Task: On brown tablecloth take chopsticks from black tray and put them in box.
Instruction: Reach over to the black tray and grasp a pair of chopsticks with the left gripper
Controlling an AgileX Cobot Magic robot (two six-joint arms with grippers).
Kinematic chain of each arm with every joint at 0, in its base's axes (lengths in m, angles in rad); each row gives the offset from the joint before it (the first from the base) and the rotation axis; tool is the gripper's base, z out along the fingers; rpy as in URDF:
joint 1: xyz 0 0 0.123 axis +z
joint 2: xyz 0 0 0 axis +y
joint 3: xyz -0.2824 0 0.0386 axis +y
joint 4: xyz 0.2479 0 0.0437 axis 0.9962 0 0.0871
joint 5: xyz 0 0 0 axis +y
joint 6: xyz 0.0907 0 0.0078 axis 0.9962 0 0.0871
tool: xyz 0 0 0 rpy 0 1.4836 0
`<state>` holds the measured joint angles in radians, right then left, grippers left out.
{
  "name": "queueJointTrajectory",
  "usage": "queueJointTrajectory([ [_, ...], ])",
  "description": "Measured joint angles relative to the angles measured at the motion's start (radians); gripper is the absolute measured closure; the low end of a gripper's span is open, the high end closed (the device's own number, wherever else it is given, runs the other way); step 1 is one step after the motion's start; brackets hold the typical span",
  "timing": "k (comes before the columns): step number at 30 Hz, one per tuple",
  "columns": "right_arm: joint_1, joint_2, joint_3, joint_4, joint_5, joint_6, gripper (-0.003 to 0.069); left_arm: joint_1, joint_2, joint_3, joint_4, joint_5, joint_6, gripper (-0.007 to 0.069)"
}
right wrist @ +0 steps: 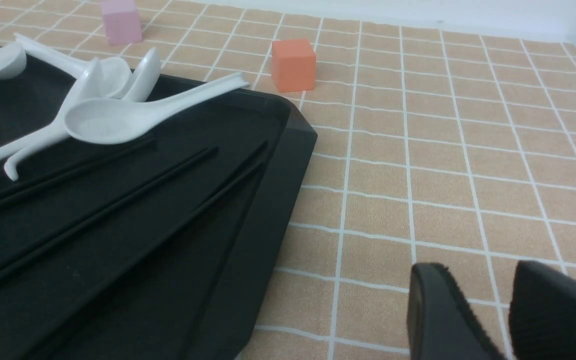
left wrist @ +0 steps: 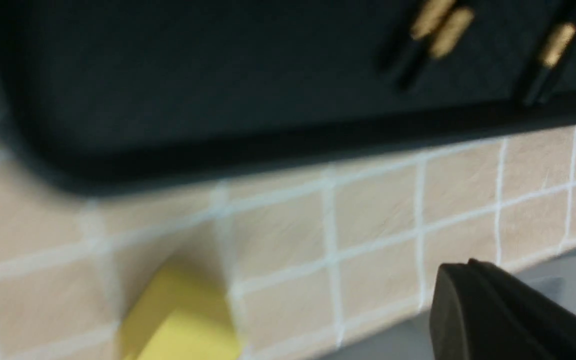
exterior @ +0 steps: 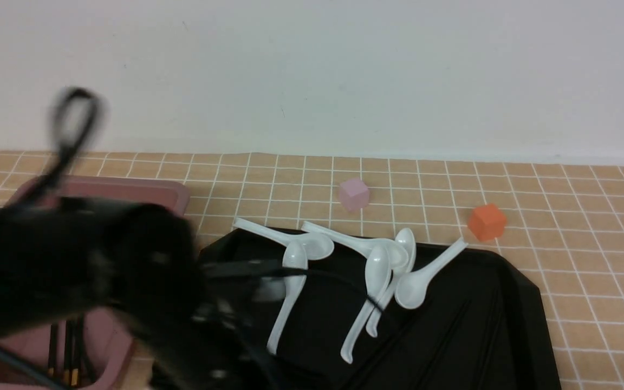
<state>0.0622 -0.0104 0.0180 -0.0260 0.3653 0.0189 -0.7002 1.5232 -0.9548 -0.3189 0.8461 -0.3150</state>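
The black tray (exterior: 528, 287) lies on the brown tablecloth (exterior: 588, 216). Several black chopsticks (right wrist: 118, 195) rest in it, and their gold tips (left wrist: 440, 27) show in the left wrist view by the tray's near rim (left wrist: 218, 150). A few chopsticks (exterior: 65, 352) lie in the pink box (exterior: 144, 189) at the left. My left arm (exterior: 73, 260) is a motion-blurred mass over the box and the tray's left edge. Its gripper (left wrist: 460, 272) is shut with nothing seen between the fingers. My right gripper (right wrist: 478, 285) hangs open and empty over bare cloth beside the tray.
Several white soup spoons (exterior: 290, 281) lie across the tray's far half. A small pink cube (exterior: 353, 194) and an orange cube (exterior: 486, 221) sit on the cloth behind the tray. A yellow block (left wrist: 183, 320) lies near the cloth's front edge.
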Motion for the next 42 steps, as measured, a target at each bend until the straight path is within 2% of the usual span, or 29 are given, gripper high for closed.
queueJointTrajectory([
  [3, 0.0, 0.0, 0.0, 0.0, 0.0, 0.0, 0.0419, -0.095, 0.069, -0.105, 0.117, -0.005, -0.041, 0.0618],
  [8, 0.0, 0.0, 0.0, 0.0, 0.0, 0.0, 0.0419, -0.175, 0.183, -0.238, 0.275, -0.001, -0.057, 0.0473],
  [14, 0.0, 0.0, 0.0, 0.0, 0.0, 0.0, 0.0419, -0.205, 0.341, -0.347, 0.362, 0.055, -0.048, 0.0291],
  [15, 0.0, 0.0, 0.0, 0.0, 0.0, 0.0, 0.0419, -0.205, 0.341, -0.35, 0.366, 0.055, -0.048, 0.0291],
  [17, 0.0, 0.0, 0.0, 0.0, 0.0, 0.0, 0.0419, -0.205, 0.4, -0.386, 0.424, 0.086, -0.048, 0.0239],
  [24, 0.0, 0.0, 0.0, 0.0, 0.0, 0.0, 0.0419, -0.205, 0.471, -0.401, 0.529, 0.091, -0.048, 0.0231],
  [30, 0.0, 0.0, 0.0, 0.0, 0.0, 0.0, 0.0419, -0.205, 0.488, -0.41, 0.529, 0.076, -0.047, 0.0261],
  [42, 0.0, 0.0, 0.0, 0.0, 0.0, 0.0, 0.0419, -0.205, 0.501, -0.42, 0.519, 0.073, -0.044, 0.0267],
])
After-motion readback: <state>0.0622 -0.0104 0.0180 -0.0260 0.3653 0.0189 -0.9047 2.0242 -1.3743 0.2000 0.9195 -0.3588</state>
